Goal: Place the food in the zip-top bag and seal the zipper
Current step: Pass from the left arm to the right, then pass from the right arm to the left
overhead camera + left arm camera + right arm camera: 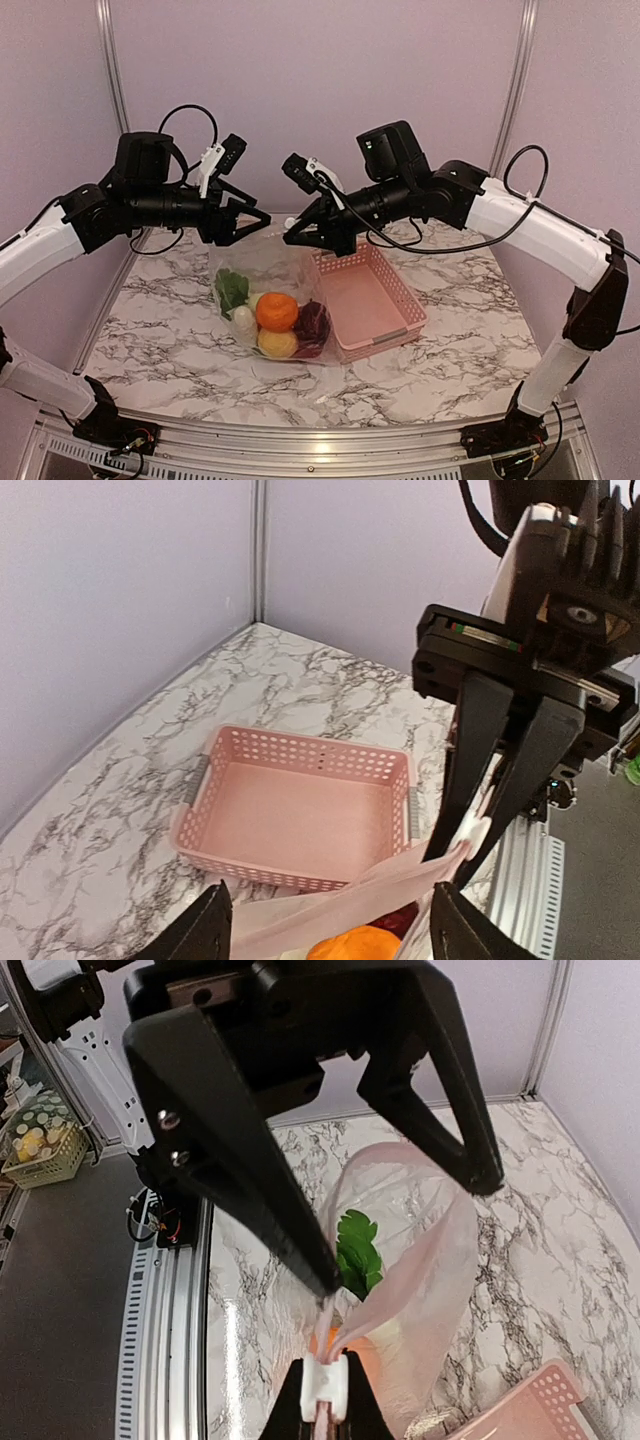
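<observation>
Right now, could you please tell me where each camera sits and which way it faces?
Top external: above and behind the arms, looking down on the table; both arms show, left tool open, right tool shut on the zip-top bag.
Left wrist: on the left arm, facing the pink basket and right tool; own fingertips at bottom.
Right wrist: on the right arm, facing the left tool and bag; own fingertips at bottom.
Shared: both wrist views show the bag's edge pinched.

**Both arms up over the bag**

I see my left gripper (265, 216) and right gripper (289, 237), tips close together, above the zip-top bag (262, 264). It holds the food (277, 311) and touches the pink basket (405, 300) on the marble table (160, 330).
</observation>
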You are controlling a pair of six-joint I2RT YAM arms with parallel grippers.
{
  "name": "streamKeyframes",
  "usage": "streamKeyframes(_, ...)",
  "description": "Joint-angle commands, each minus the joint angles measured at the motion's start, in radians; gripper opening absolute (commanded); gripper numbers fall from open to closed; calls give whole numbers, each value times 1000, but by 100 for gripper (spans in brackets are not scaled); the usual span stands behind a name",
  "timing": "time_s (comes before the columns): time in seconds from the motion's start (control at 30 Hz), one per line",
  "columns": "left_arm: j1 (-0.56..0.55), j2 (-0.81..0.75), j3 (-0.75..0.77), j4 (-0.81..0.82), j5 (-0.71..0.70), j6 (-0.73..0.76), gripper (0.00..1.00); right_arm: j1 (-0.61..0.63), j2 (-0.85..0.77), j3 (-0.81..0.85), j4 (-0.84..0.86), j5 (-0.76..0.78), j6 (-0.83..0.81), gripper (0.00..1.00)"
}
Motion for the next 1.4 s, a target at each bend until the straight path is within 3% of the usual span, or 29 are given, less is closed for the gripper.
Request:
streamKeyframes(0.0, 48, -111, -42, -51, -147, 38, 71, 14, -36, 84, -96, 22, -100, 0)
streamKeyframes(0.33, 46, -49, 32, -5, 134, 28, 74, 36, -11, 153, -178, 8, -122, 0)
streamKeyframes(0.5, 8, -12, 38, 39, 229, -47, 72, 47, -9, 161, -217, 8, -127, 0)
streamKeyframes(0.7, -64, 36, 32, 66, 286, -92, 57, 47, -10, 122, -230, 7, -130, 0)
streamKeyframes(0.97, -76, 63, 36, 59, 295, -72, 38, 48, 0, 122, -233, 10, -123, 0)
streamKeyframes(1.17, -76, 70, 33, 49, 291, -44, 13, 48, -13, 102, -242, 46, -125, 21)
streamKeyframes(1.27, -74, 73, 29, 46, 293, -38, 10, 47, -23, 81, -243, 66, -121, 34)
streamKeyframes(1.37, -75, 73, 27, 46, 295, -38, 8, 47, -33, 64, -244, 82, -119, 38)
